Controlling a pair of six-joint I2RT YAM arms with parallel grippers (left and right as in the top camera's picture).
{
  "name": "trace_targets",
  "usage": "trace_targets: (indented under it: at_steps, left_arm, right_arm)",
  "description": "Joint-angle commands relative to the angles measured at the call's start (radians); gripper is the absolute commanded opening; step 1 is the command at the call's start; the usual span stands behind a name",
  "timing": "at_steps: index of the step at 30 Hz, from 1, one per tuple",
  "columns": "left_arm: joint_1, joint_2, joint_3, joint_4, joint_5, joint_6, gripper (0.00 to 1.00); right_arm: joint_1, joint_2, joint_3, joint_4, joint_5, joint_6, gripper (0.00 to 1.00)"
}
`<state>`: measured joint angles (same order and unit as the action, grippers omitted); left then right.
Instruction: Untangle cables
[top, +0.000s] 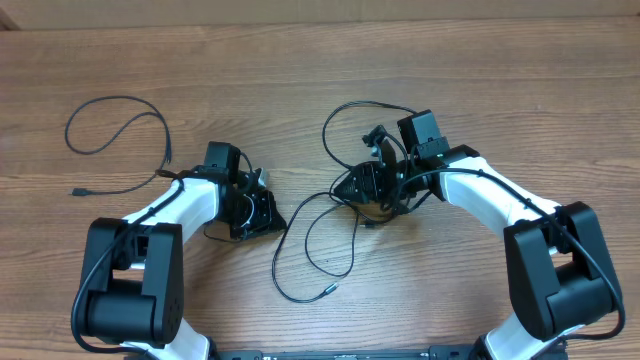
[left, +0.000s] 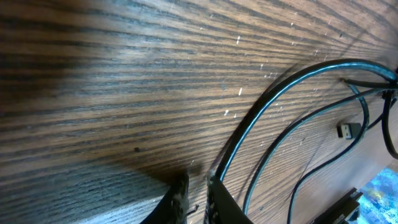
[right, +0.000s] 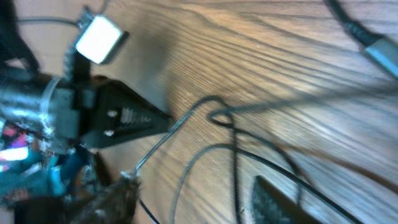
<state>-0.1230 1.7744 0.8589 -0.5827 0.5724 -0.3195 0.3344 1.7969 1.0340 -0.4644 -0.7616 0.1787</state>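
Several thin black cables lie tangled mid-table, with one loop (top: 350, 105) behind the right arm and another (top: 277, 262) trailing toward the front edge. My left gripper (top: 268, 212) sits low at the tangle's left side. In the left wrist view its jaws (left: 198, 196) are nearly together, and a cable (left: 249, 121) runs into the right fingertip. My right gripper (top: 350, 190) hovers over the tangle's centre. Its fingers (right: 118, 199) stand wide apart with cable strands (right: 233, 149) lying loose between them, and a small knot (right: 217, 115) shows just ahead.
A separate black cable (top: 112, 98) curls at the far left, its plug (top: 77, 192) near the left arm. A silver-tipped plug (left: 349, 130) rests on the wood by the tangle. The left gripper's black tip (right: 143, 118) points in from the left in the right wrist view.
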Motion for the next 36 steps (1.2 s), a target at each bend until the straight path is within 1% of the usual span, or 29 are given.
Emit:
trace_targets:
  at_steps: [1,4,6,8,12,15,18,24,27,30,31,32,33,36]
  left_arm:
    - [-0.002,0.024,-0.028,-0.007,-0.109,-0.002,0.14]
    - [-0.002,0.023,-0.028,-0.007,-0.109,-0.003,0.14]
    - [-0.002,0.024,-0.028,-0.007,-0.109,-0.002,0.14]
    - [-0.002,0.024,-0.028,-0.006,-0.109,-0.003,0.14]
    - [-0.002,0.023,-0.028,-0.007,-0.109,-0.002,0.14]
    - [-0.002,0.024,-0.028,-0.007,-0.109,-0.002,0.14]
    - [-0.002,0.023,-0.028,-0.006,-0.109,-0.002,0.14]
    - [-0.002,0.023,-0.028,-0.007,-0.109,-0.002,0.16]
    - [-0.002,0.024,-0.028,-0.006,-0.109,-0.002,0.17]
    - [-0.002,0.024,-0.028,-0.007,-0.109,-0.002,0.17]
    - [-0.002,0.024,-0.028,-0.007,-0.108,-0.002,0.18]
    - [-0.002,0.024,-0.028,-0.007,-0.109,-0.002,0.19]
    - [-0.002,0.024,-0.028,-0.006,-0.109,-0.002,0.21]
    - [-0.002,0.023,-0.028,-0.006,-0.108,-0.002,0.26]
  right_arm:
    - [-0.005,-0.020,0.020,-0.005,0.134,-0.003,0.60]
    - [-0.005,-0.020,0.020,-0.006,0.176,-0.003,0.61]
    - [-0.005,-0.020,0.020,-0.005,0.181,-0.002,0.64]
    - [-0.006,-0.021,0.022,-0.002,0.180,0.010,0.65]
    - [-0.042,-0.024,0.037,-0.002,0.092,0.035,0.66]
    - [-0.090,-0.024,0.045,-0.002,-0.008,0.035,0.66]
    - [-0.144,-0.024,0.045,-0.016,-0.018,0.035,0.67]
    - [-0.296,-0.024,0.045,-0.098,-0.018,0.035,0.79]
    - [-0.379,-0.024,0.045,-0.135,-0.011,0.034,0.82]
    - [-0.447,-0.024,0.045,-0.175,0.056,0.034,0.87]
    - [-0.466,-0.024,0.044,-0.193,0.099,0.034,0.94]
    - [-0.480,-0.023,0.044,-0.208,0.143,0.034,0.98]
    - [-0.493,-0.023,0.044,-0.225,0.195,0.034,1.00]
    - [-0.516,-0.022,0.034,-0.245,0.353,0.034,1.00]
